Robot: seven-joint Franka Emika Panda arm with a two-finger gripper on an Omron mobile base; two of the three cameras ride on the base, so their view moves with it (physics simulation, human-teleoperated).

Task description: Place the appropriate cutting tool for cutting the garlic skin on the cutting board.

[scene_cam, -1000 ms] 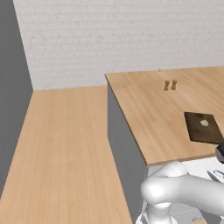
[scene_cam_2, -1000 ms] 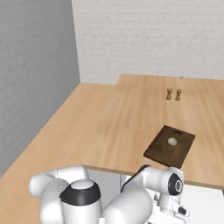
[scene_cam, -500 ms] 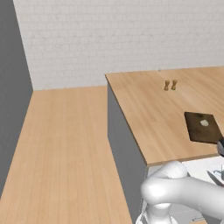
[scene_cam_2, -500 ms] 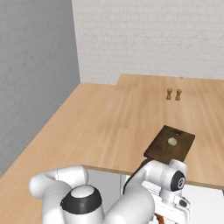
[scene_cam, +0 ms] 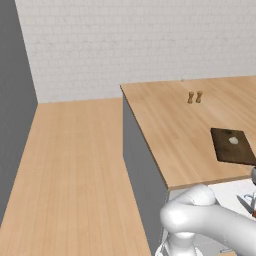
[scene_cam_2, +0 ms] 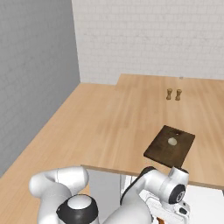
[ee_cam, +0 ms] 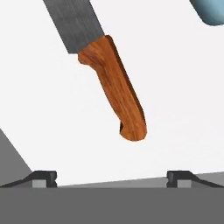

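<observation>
Hand view: knife lay on a flat white surface, orange-red wooden handle pointing toward the camera, grey blade running off the top edge at upper left. Looked down on from close above. Gripper spread wide, the two dark fingertips low at either side of the handle's line and well apart, nothing between them, handle end clear of both. Pale blue rounded corner of some object cut off at the top right; could not tell what.

Left base view: light wood counter stretched to the far wall, dark brown board lying flat near the right edge, close to the counter's near rim. Garlic sat on the board toward its far end. Two small wooden shakers stood side by side farther back, well apart from the board. White arm bent low at the bottom right, below counter level, reaching over a white area beyond the rim; hand cut by the frame edge.

Right base view: same board seen whole, skewed to the counter edge, one corner just at the near rim, garlic near its middle. Shakers far behind. Arm's wrist sat under the counter rim, just below the board.

Knife off the board, lower than the countertop.
</observation>
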